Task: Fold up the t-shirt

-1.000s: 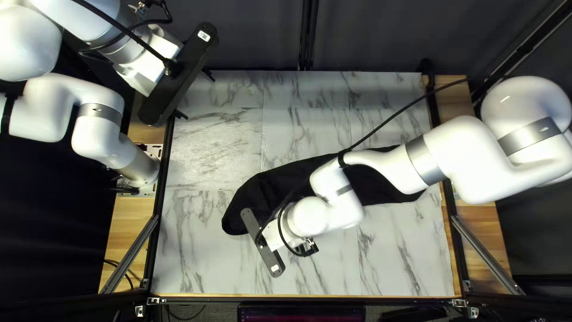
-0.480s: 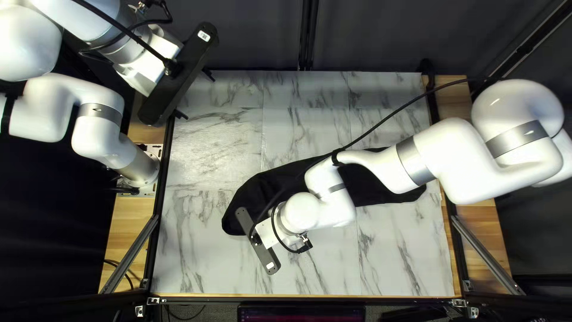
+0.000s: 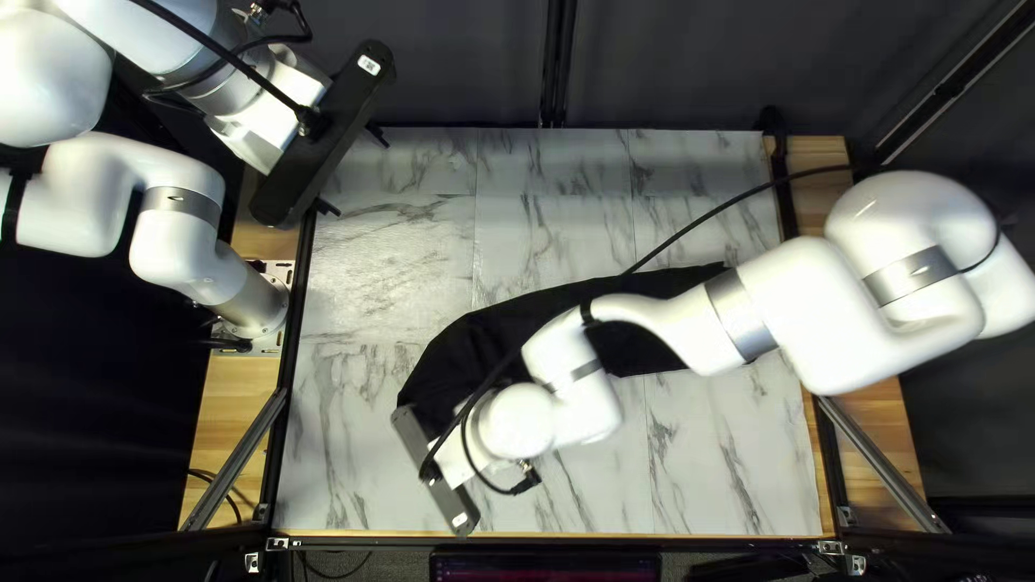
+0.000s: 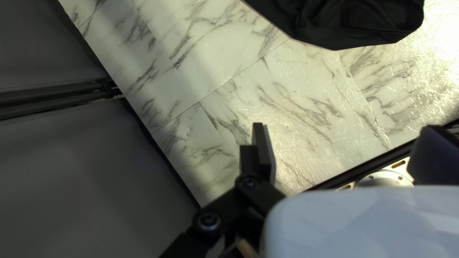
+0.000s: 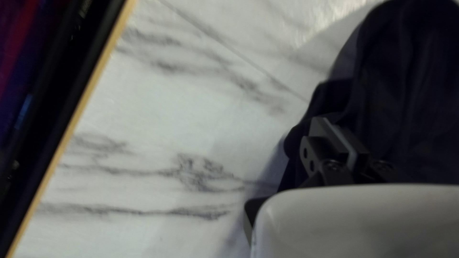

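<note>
The black t-shirt (image 3: pixel 474 343) lies as a long narrow band slanting across the table, partly covered by my right arm. At its near left end is my right gripper (image 3: pixel 437 472), fingertips hidden from above. In the right wrist view the fingers of my right gripper (image 5: pixel 340 141) are together on a bunched edge of the dark shirt (image 5: pixel 406 91). My left gripper (image 3: pixel 353 170) is raised over the table's far left corner, away from the cloth. The left wrist view shows my left gripper (image 4: pixel 345 145) open and holding nothing, the shirt (image 4: pixel 354 21) lying well ahead.
Marble-patterned table (image 3: pixel 377 259) surface surrounds the shirt. My right gripper is close to the table's near wooden edge (image 5: pixel 88 102). A black cable (image 3: pixel 744 196) arcs above the table to my right arm. A dark curtain (image 3: pixel 668 65) hangs behind the far edge.
My right gripper has moved left and toward the table's near edge, and the shirt's near left end has shifted slightly. My left arm has stayed put.
</note>
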### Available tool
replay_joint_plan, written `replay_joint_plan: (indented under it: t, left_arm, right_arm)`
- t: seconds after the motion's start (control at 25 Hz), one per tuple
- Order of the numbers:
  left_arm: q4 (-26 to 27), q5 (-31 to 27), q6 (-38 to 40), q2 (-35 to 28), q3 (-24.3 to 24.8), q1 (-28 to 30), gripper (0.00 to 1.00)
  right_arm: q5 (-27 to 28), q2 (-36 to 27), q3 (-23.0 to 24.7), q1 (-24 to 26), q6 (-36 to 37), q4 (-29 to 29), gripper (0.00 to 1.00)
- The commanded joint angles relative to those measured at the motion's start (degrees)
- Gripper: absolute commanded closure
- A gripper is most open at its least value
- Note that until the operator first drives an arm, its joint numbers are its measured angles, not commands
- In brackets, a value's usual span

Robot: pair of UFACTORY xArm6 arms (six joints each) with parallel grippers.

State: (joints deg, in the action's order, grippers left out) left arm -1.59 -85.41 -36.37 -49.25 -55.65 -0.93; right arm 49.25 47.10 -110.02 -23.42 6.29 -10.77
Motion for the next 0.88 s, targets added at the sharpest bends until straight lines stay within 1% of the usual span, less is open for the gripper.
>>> replay_joint_plan:
  t: [0.04, 0.28, 0.32, 0.36, 0.4, 0.44, 0.48, 0.52, 0.56, 0.6, 0.68, 0.72, 0.76, 0.8, 0.84, 0.88]
  left_arm:
    - [0.0, 0.0, 0.0, 0.0, 0.0, 0.0, 0.0]
    - [0.0, 0.0, 0.0, 0.0, 0.0, 0.0, 0.0]
    - [0.0, 0.0, 0.0, 0.0, 0.0, 0.0, 0.0]
    - [0.0, 0.0, 0.0, 0.0, 0.0, 0.0, 0.0]
    - [0.0, 0.0, 0.0, 0.0, 0.0, 0.0, 0.0]
    - [0.0, 0.0, 0.0, 0.0, 0.0, 0.0, 0.0]
    - [0.0, 0.0, 0.0, 0.0, 0.0, 0.0, 0.0]
    - [0.0, 0.0, 0.0, 0.0, 0.0, 0.0, 0.0]
    - [0.0, 0.0, 0.0, 0.0, 0.0, 0.0, 0.0]
    - [0.0, 0.0, 0.0, 0.0, 0.0, 0.0, 0.0]
    - [0.0, 0.0, 0.0, 0.0, 0.0, 0.0, 0.0]
    - [0.0, 0.0, 0.0, 0.0, 0.0, 0.0, 0.0]
    - [0.0, 0.0, 0.0, 0.0, 0.0, 0.0, 0.0]
    - [0.0, 0.0, 0.0, 0.0, 0.0, 0.0, 0.0]
    - [0.0, 0.0, 0.0, 0.0, 0.0, 0.0, 0.0]
    - [0.0, 0.0, 0.0, 0.0, 0.0, 0.0, 0.0]
  right_arm:
    - [1.66, 3.92, -5.97, -1.45, 0.05, -0.97, 1.0]
    - [0.41, 6.4, -9.2, -1.16, 3.25, -1.03, 1.0]
    - [0.23, 6.54, -9.31, -0.99, 3.66, -0.95, 0.98]
    - [-0.65, 6.36, -8.59, -0.52, 4.49, -0.81, 0.45]
    - [-1.39, 5.82, -7.48, -0.25, 4.84, -0.71, 0.25]
    - [-3.04, 3.84, -4.08, 0.19, 5.05, -0.71, 0.0]
    - [-4.88, 1.15, 0.27, 0.51, 4.7, -0.97, 0.0]
    - [-6.13, -0.88, 3.46, 0.72, 4.28, -1.25, 0.0]
    - [-8.28, -4.92, 9.54, 1.07, 3.28, -1.84, 0.0]
    - [-9.35, -7.24, 12.86, 1.26, 2.64, -2.19, 0.0]
    - [-12.88, -15.3, 23.9, 2.02, 0.36, -3.34, 0.0]
    - [-13.99, -17.85, 27.33, 2.38, -0.16, -3.59, 0.0]
    - [-16.23, -24.29, 35.49, 3.53, -0.68, -3.71, 0.0]
    - [-17.05, -26.93, 38.64, 4.06, -0.74, -3.56, 0.0]
    - [-17.86, -32.44, 44.41, 5.14, -0.58, -3.09, 0.0]
    - [-17.7, -37.02, 48.42, 5.98, -0.06, -2.44, 0.0]
